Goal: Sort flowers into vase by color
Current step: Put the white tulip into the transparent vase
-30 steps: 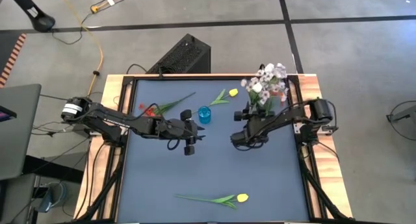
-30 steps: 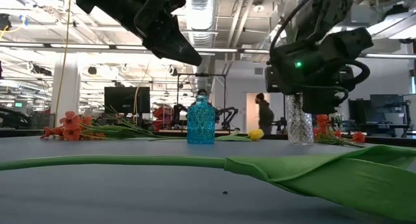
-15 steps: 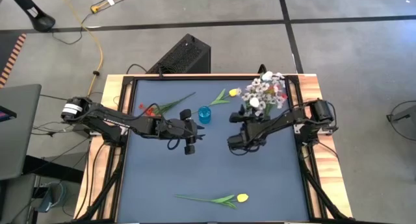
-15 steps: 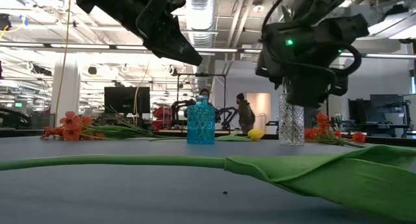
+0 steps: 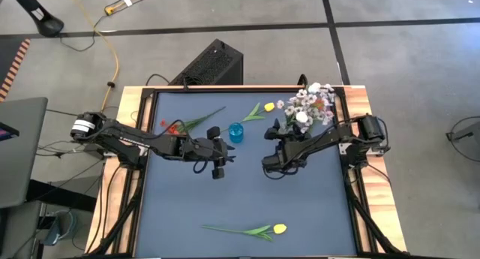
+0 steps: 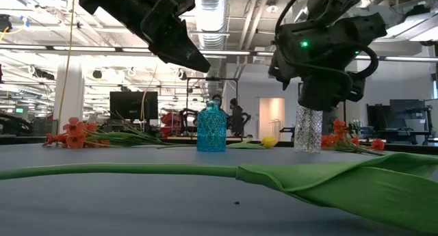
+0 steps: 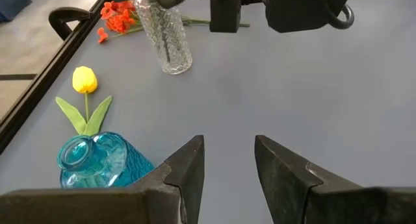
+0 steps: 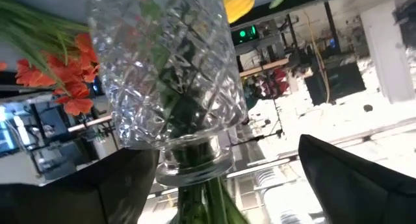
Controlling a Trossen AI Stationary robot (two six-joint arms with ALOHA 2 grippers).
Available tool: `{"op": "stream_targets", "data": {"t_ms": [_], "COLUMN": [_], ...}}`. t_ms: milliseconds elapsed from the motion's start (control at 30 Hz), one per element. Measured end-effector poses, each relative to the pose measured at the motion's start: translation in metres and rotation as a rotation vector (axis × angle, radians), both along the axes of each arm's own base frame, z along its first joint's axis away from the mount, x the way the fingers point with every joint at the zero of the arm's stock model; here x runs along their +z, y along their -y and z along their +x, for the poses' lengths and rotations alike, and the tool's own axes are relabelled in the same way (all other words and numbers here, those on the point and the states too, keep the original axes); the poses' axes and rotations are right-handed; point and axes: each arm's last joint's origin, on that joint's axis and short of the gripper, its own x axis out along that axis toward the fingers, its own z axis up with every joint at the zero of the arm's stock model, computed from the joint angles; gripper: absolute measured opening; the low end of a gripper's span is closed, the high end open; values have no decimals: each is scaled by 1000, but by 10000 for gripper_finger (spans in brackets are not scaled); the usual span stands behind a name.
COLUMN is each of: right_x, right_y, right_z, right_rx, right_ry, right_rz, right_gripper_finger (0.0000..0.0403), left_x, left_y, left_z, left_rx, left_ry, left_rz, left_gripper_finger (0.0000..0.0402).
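A clear cut-glass vase [image 6: 308, 130] stands upright on the table at the far right. It holds a spray of white-pink blossoms [image 5: 306, 105]. My right gripper [image 8: 229, 146] is open, one finger on each side of the vase's neck. My left gripper [image 7: 227, 152] hovers open above the table's middle with nothing between its fingers, next to a small blue vase [image 5: 236, 132]. One yellow tulip [image 5: 262, 110] lies behind the blue vase. Another [image 5: 279, 229] lies at the near edge. Red flowers [image 5: 174, 127] lie at the far left, and more red blossoms [image 8: 58, 74] beside the clear vase. My right gripper comes level at the clear vase's neck [image 8: 195, 160], with a wide gap on one side. The other finger [image 8: 130, 175] stands right against the glass, and I cannot tell whether it touches. The vase rests on its own base on the table.
The near tulip's long green stem and leaf [image 6: 287, 178] run across the front of the low view. A black box [image 5: 214, 64] sits behind the table's far edge. The dark mat [image 5: 247, 199] is bare between the grippers and the near tulip.
My right gripper has opened wide, rolled about its own axis and risen slightly, letting go of the clear vase. The vase shifted a little toward the table's left and stands on its own. The blossoms have swung a little toward the near side.
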Motion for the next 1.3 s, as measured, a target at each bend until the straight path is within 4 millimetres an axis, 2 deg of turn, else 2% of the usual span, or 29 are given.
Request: {"op": "stream_targets", "data": {"t_ms": [300, 933, 1300], "right_x": [-1, -3, 8], "right_y": [-12, -12, -20], "right_z": [-2, -1, 20], "right_rx": [32, 91, 154], "right_ry": [-27, -259, -239], "right_rz": [53, 132, 171], "right_gripper_finger": [395, 395, 395], "left_x": [0, 0, -1], "left_y": [0, 0, 0], "left_z": [0, 0, 0], "left_rx": [0, 6, 3], "left_ry": [0, -1, -6], "left_rz": [0, -9, -5], "left_gripper_finger": [125, 125, 125]}}
